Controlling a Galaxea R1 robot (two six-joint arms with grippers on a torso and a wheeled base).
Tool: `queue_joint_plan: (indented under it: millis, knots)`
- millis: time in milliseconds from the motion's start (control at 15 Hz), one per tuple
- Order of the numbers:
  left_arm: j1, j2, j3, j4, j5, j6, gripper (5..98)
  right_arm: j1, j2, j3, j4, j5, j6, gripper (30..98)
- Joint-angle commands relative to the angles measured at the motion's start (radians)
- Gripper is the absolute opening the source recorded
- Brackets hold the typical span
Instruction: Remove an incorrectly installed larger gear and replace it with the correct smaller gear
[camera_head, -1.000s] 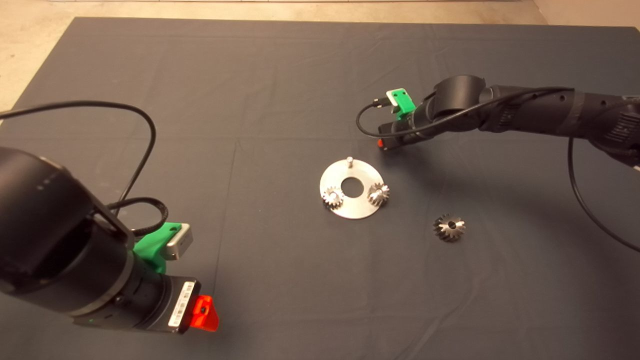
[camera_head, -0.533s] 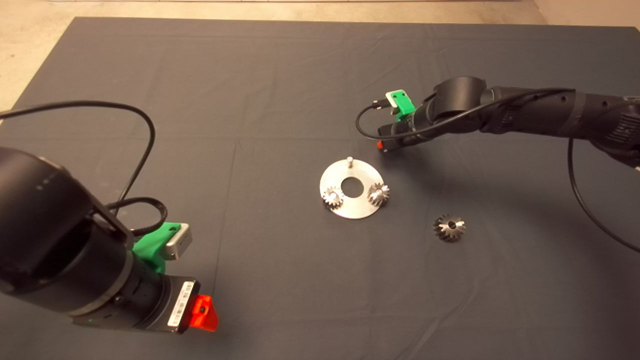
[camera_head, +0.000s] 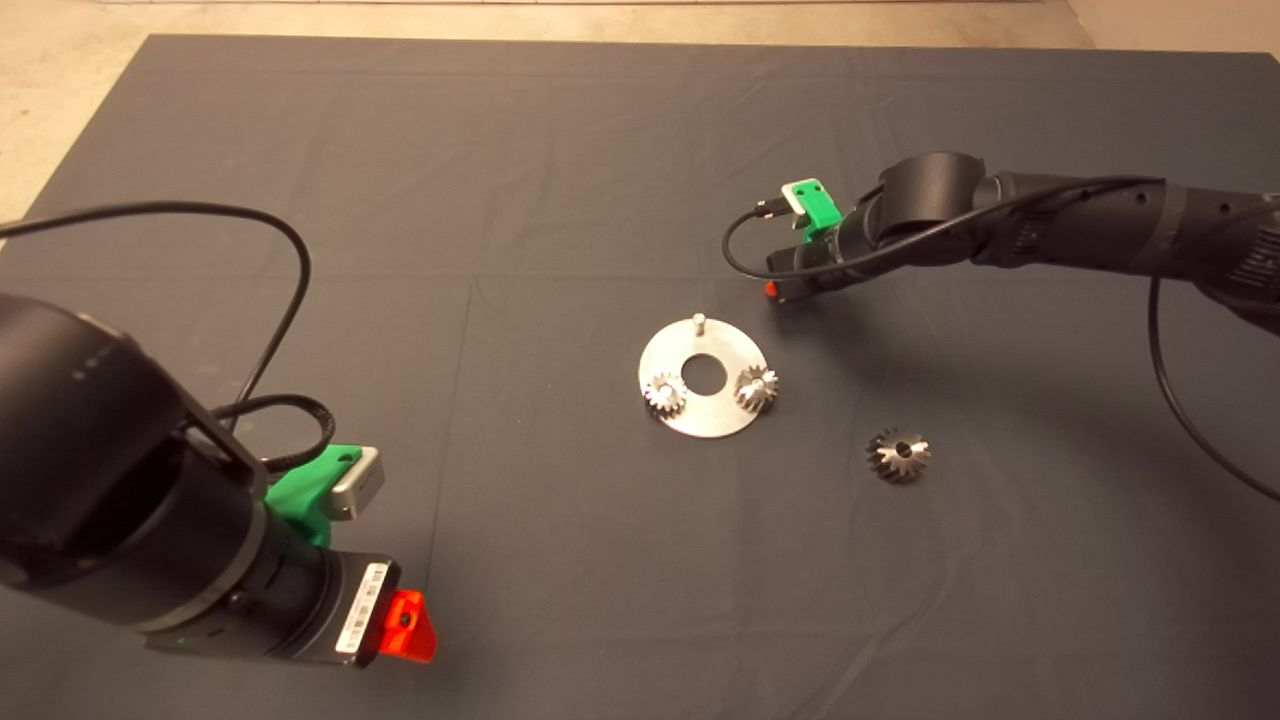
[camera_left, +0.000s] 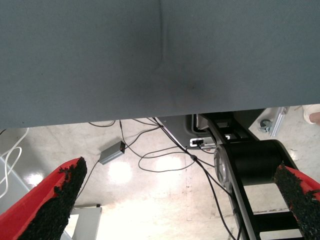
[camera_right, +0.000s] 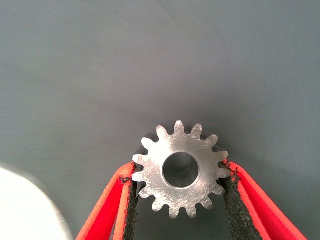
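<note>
1. Your smaller gear (camera_right: 180, 170) sits clamped between the right gripper's (camera_right: 179, 200) black pads, above the mat (camera_head: 560, 180) just beyond the round steel plate (camera_head: 668, 352); straight teeth, flat machined face, centre hole.
2. The larger gear (camera_head: 898, 455) lies loose on the mat, well apart from the plate (flared, slanted teeth), so removal looks done.
3. The plate's far pin (camera_head: 699, 322) stands bare; two bright small gears (camera_head: 664, 393) occupy the other posts. Seating remains.
4. Your left gripper (camera_left: 170, 200) waits at the lower left, fingers apart.

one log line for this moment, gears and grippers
right gripper: shut on small gear, near plate | big gear: on mat | left gripper: open, parked
</note>
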Motion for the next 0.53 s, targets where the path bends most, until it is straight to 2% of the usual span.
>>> queue_joint_plan:
  millis: [0, 67, 467]
  knots:
    - [-0.007, -0.001, 0.016, -0.003, 0.007, -0.001, 97.6, 0.093, -0.038, 0.041, -0.005, 0.010, -0.015, 39.3]
    - [-0.008, -0.002, 0.016, -0.003, 0.006, -0.003, 97.6, 0.096, -0.047, 0.042, -0.001, 0.014, -0.020, 39.3]
    - [-0.006, -0.003, 0.018, -0.003, 0.006, -0.009, 97.6, 0.099, -0.048, 0.051, 0.051, 0.024, -0.138, 39.3]
